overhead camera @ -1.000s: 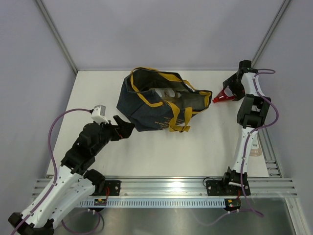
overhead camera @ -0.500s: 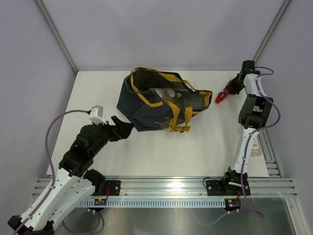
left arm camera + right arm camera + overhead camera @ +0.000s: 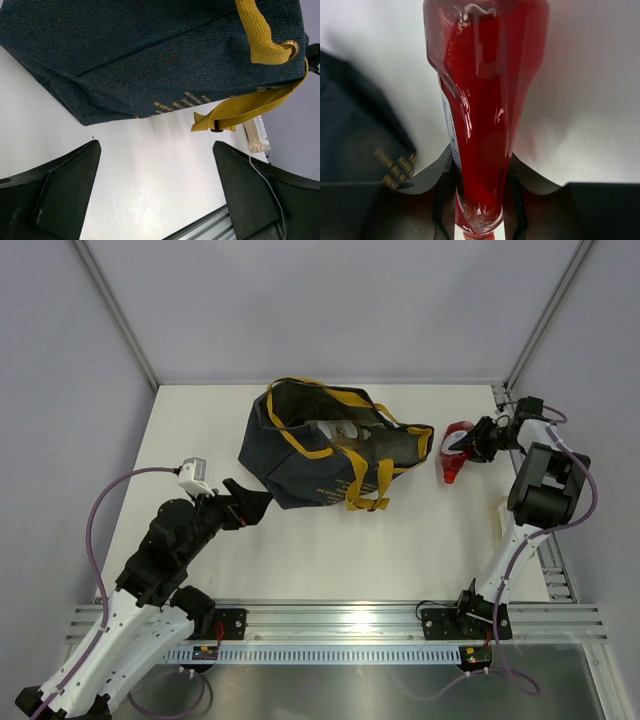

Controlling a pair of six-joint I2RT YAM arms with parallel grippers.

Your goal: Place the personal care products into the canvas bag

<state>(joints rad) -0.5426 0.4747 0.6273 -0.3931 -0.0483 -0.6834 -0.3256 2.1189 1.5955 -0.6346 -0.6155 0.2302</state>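
Nearest to us, off the near-left corner of the canvas bag (image 3: 300, 475), the left gripper (image 3: 258, 505) points at the fabric with its jaws spread wide and nothing between them. In the left wrist view, a strip of bare table (image 3: 150, 165) separates its fingers (image 3: 65, 185) from the bag's dark side wall (image 3: 150, 55). The bag lies slumped on the table (image 3: 330, 550), its mouth gaping toward the far side, and a mustard handle (image 3: 365, 482) is draped down its near face. Beyond the bag's near-right corner, the left wrist view shows a pale pouch (image 3: 256, 134) lying flat on the table, apart from the fabric.

Inside the bag's open mouth we see at least one pale pouch with a white label (image 3: 335, 430). We cannot count any others in there.

To the right of the bag, just past its right-hand corner, the right gripper (image 3: 480, 440) is clamped on a dark red pouch (image 3: 455, 458). In the right wrist view, the fingers pinch the red pouch (image 3: 485, 100) at its narrow end. The pouch seems to be raised off the table, though we cannot be sure.
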